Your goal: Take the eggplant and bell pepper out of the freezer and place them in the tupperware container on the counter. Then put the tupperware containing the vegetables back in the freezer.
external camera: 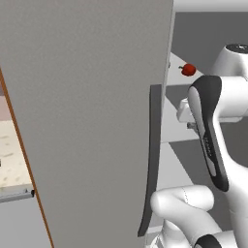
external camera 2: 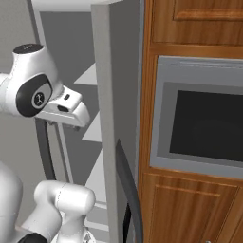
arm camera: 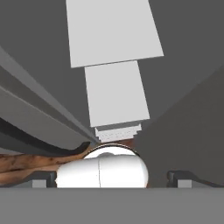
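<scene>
Built-in oven (external camera 2: 201, 123) amid wooden cabinets (external camera 2: 190, 23)

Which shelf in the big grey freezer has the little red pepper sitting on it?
The top one seen in the left base view: the bell pepper sits on that pale shelf. The shelf below shows no red lump.

No readable text, label, brand, number or sign appears on anything but the robot arm in these views.
</scene>
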